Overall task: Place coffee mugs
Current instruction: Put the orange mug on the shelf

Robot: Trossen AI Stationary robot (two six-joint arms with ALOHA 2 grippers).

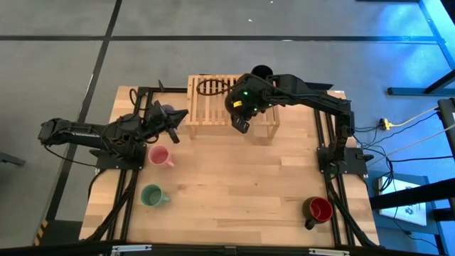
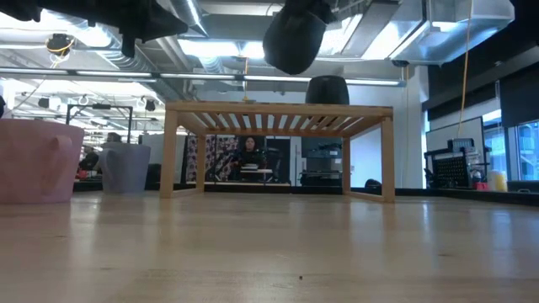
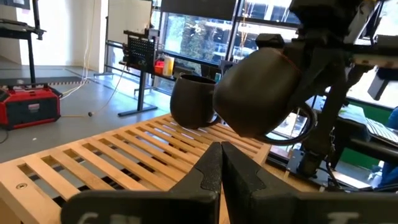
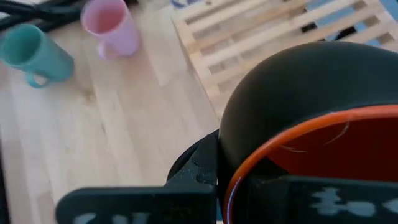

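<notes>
Right gripper (image 1: 242, 114): clamped on a dark-outside, red-inside coffee mug (image 4: 311, 130), held in the air over the slatted wooden rack (image 1: 213, 107).
Held mug: tilted, its red rim against the gripper's fingers; in the low view it hangs above the rack top, not touching it.
Black mug (image 2: 327, 89): upright on the rack, at its far right corner.
Left gripper (image 3: 221, 177): fingers pressed together, holding nothing, raised beside the rack's left end.
Lavender mug (image 2: 125, 168): on the light wooden table (image 1: 234, 185), just left of the rack, by the left gripper.
Pink mug (image 1: 159, 156): on the table in front of the left arm.
Green mug (image 1: 152, 195): nearer the front edge, below the pink one.
Second red-inside mug (image 1: 319, 209): front right of the table, well apart from the others.
</notes>
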